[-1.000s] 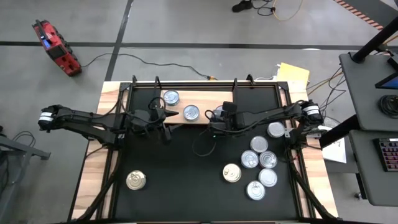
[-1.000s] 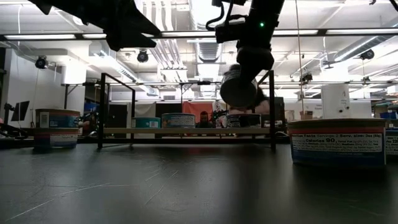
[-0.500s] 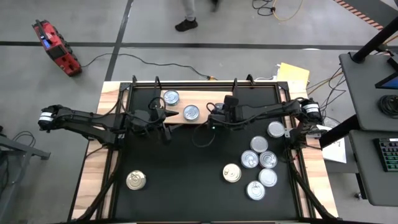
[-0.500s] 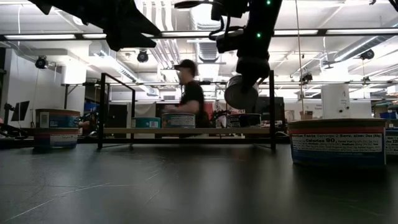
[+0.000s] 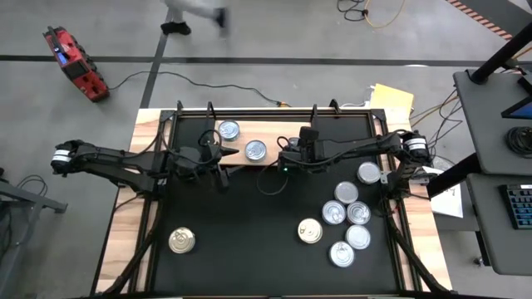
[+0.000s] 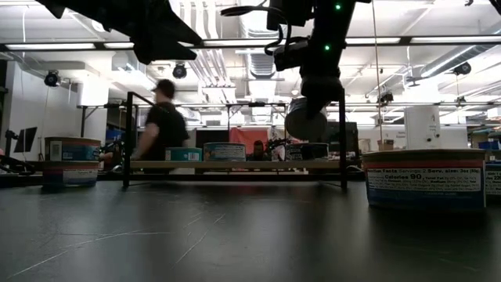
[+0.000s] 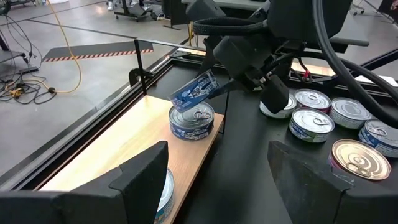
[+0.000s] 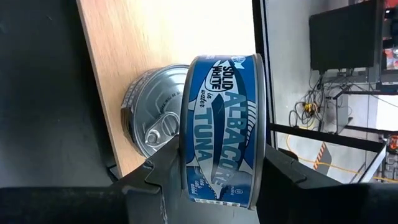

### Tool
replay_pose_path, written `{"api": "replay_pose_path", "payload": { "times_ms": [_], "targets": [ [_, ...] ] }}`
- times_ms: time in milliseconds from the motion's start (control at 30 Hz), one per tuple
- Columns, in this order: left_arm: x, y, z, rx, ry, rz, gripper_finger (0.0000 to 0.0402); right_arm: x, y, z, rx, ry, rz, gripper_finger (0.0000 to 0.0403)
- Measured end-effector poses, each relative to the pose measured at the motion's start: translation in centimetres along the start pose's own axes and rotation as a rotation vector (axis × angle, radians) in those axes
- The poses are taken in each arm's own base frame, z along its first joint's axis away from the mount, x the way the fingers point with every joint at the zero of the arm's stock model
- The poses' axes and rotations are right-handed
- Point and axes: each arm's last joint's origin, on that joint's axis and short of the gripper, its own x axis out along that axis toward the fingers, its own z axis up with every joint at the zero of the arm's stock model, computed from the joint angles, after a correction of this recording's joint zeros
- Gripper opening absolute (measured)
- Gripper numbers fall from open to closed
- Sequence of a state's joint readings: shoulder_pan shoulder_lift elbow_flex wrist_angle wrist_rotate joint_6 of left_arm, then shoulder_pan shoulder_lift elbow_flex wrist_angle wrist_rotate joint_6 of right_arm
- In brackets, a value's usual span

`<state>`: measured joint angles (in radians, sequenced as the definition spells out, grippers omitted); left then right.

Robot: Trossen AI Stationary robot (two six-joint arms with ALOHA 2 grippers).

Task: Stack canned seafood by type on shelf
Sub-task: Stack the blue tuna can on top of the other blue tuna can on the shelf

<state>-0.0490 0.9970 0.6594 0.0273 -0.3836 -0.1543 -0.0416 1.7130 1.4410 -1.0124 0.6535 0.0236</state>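
Blue-labelled albacore tuna tin (image 8: 221, 130), tilted on edge; silver rims.

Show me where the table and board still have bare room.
The board is bare right of its middle can, up to the right gripper holding a tuna can. The black table is open between the lone gold can and the crowded can cluster on the right.
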Motion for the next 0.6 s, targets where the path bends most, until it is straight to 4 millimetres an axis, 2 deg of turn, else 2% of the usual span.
{"api": "replay_pose_path", "payload": {
  "times_ms": [367, 600],
  "targets": [
    [0.0, 0.0, -0.02, 0.0, 0.0, 0.0, 0.026, 0.51, 0.37, -0.37, -0.007, 0.013, 0.001, 0.0163],
    [0.0, 0.0, -0.02, 0.0, 0.0, 0.0, 0.026, 0.75, 0.68, -0.39, -0.001, 0.006, 0.046, 0.0158]
  ]
}}
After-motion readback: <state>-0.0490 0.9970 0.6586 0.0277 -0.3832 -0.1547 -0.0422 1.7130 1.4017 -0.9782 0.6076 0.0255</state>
